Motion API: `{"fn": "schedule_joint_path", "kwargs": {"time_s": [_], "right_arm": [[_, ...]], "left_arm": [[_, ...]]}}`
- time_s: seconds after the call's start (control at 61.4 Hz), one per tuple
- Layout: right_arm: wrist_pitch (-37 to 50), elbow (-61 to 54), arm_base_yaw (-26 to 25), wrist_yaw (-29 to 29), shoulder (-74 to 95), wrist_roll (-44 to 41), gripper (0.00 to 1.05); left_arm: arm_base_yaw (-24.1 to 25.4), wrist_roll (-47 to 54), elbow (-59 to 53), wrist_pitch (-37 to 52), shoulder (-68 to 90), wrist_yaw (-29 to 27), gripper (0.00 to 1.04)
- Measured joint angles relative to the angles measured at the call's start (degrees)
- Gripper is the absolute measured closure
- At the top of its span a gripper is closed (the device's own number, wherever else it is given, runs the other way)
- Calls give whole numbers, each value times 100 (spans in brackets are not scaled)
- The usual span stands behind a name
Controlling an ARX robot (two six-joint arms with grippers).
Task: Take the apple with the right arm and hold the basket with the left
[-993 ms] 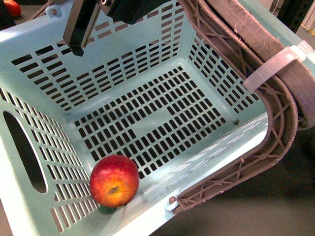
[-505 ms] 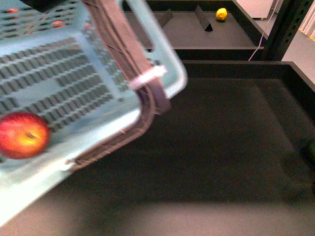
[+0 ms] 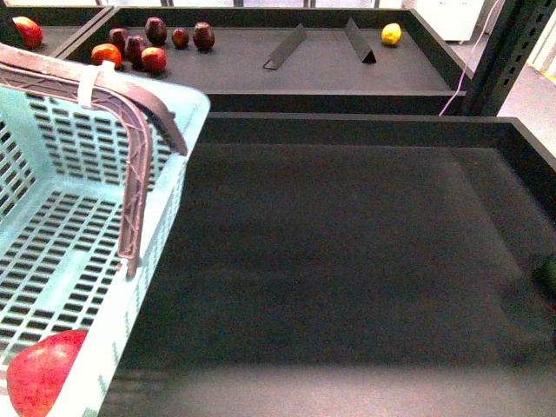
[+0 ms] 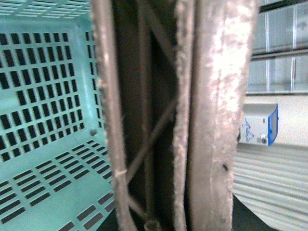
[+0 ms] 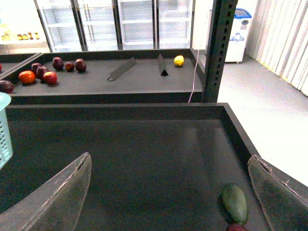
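Observation:
The pale mint-green basket (image 3: 178, 165) hangs at the left of the front view, with its brownish ribbed handle (image 3: 132, 165) and white zip tie (image 3: 87, 83) up. The red apple (image 3: 39, 380) lies inside it at the bottom left corner. In the left wrist view the handle (image 4: 211, 120) fills the middle, with the slotted basket wall (image 4: 43, 96) beside it. My left gripper is shut on this handle and its fingers are hidden. My right gripper (image 5: 168, 202) is open and empty above the dark tray floor, far from the basket edge (image 5: 4, 130).
A green fruit (image 5: 235, 202) and a dark red one (image 5: 237, 227) lie in the near tray by my right gripper. The back shelf holds small dark red fruits (image 3: 156, 30), an orange-red fruit (image 3: 106, 54), a yellow fruit (image 3: 392, 34) and two dividers (image 3: 287, 45). A dark post (image 3: 495, 61) stands at the right.
The basket has swung from filling the front view to its left side. The apple now sits at the bottom left corner. The dark tray and back shelf have come into view.

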Motion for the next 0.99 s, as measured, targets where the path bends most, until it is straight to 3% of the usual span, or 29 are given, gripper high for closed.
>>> {"fn": "schedule_joint_path", "kwargs": {"time_s": [0.326,0.798,0.993], "right_arm": [[0,0,0,0,0,0,9],[0,0,0,0,0,0,9],[0,0,0,0,0,0,9]], "left_arm": [[586,-826,-345,634,752,378,89],[903,-599,-645,693,1023,981,89],[920,-485,-839,651,863,1064,60]]}}
